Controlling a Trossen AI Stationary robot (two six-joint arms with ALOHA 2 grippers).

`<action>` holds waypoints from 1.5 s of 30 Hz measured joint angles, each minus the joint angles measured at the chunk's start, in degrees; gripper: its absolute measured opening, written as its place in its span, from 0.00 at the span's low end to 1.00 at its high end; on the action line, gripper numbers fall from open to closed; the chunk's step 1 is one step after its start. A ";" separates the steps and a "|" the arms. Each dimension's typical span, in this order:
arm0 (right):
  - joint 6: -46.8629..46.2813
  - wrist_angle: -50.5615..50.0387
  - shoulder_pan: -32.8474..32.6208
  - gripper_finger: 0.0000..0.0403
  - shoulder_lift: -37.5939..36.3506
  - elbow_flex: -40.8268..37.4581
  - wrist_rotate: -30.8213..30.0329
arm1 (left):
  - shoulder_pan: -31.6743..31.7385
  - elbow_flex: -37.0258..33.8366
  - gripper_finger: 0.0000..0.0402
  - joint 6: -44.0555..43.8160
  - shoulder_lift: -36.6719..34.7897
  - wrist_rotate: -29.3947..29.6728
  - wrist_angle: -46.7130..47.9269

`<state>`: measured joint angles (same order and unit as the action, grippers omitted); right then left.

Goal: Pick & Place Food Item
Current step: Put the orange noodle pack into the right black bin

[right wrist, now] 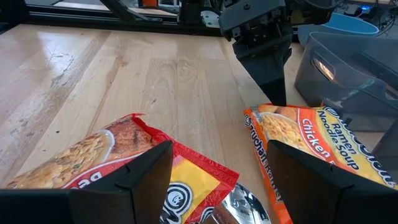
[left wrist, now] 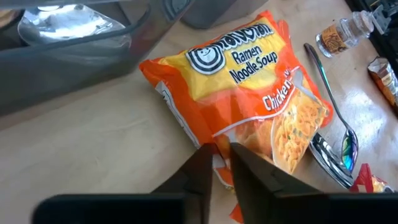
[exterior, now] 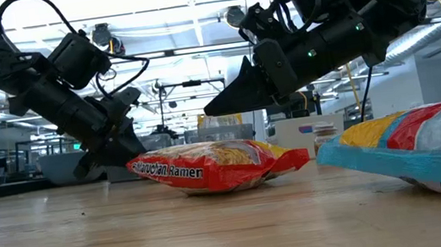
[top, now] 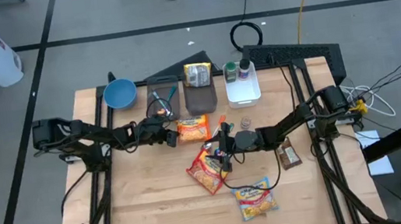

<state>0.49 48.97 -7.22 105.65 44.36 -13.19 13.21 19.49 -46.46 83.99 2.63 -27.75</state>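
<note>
I am working the left claw (left wrist: 221, 163) down onto the near edge of the orange ramen packet (top: 193, 129), its fingers pressed almost together and pinching the packet's crimped seam, since that flat edge is the only thin part I judge easy to lift. The packet is lying flat on the worktop (top: 151, 205), just in front of the grey bin (top: 201, 96) where I suppose it belongs. I am keeping the right claw (right wrist: 219, 177) spread wide and hovering over the red ramen packet (top: 208, 167) in the middle, gripping nothing, with a spoon (left wrist: 333, 140) lying between the two packets. A third noodle packet (top: 255, 199) is sitting nearer the front edge, well apart. Room is getting tight: both claws are pointing at each other across the orange packet, and the bin wall is standing close behind it, so I am planning a lift straight up. The left half of the worktop is offering open space
</note>
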 joint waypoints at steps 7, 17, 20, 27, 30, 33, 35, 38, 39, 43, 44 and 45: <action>0.00 0.00 0.00 0.63 0.00 0.00 0.00 | 0.00 0.00 0.02 2.57 0.00 -0.04 0.02; 0.00 0.02 0.00 0.63 0.00 0.00 0.00 | -0.02 0.00 0.01 7.43 0.00 -7.99 -2.37; 0.00 0.02 0.00 0.63 0.00 0.00 -0.09 | -0.26 0.00 0.01 7.65 0.00 -9.05 -2.37; 0.01 0.02 0.02 0.63 0.00 0.00 -0.16 | -1.34 0.00 0.00 8.58 -3.19 -9.06 -1.59; 0.22 0.02 0.13 0.63 0.00 0.00 -0.19 | -1.84 0.00 0.00 9.38 -6.47 -8.91 -0.35; 0.19 0.02 0.38 0.63 0.00 0.00 -0.17 | -2.41 0.00 0.00 10.67 -10.32 -8.09 2.54; -0.06 0.02 0.45 0.63 0.00 0.00 -0.20 | -2.51 0.00 0.00 11.64 -13.12 -7.65 5.64; -0.17 0.02 0.50 0.63 0.00 0.00 -0.22 | -2.51 0.96 0.00 13.20 -17.14 -7.01 12.03; -0.20 0.02 0.50 0.63 0.00 0.00 -0.22 | -2.51 1.83 0.00 13.99 -18.30 -6.61 15.44; -0.20 0.07 0.52 0.63 0.00 0.00 -0.21 | -3.27 7.41 0.00 18.00 -21.95 -2.92 29.01; -0.20 0.15 0.52 0.63 0.00 0.00 -0.20 | -3.57 9.04 0.00 19.23 -22.29 -2.03 31.86; -0.20 0.40 0.52 0.63 0.00 0.00 -0.22 | -3.86 10.61 0.00 20.55 -22.45 -1.26 34.51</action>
<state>0.30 49.37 -6.70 105.65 44.36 -13.41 9.35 30.10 -25.91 61.53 1.37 6.76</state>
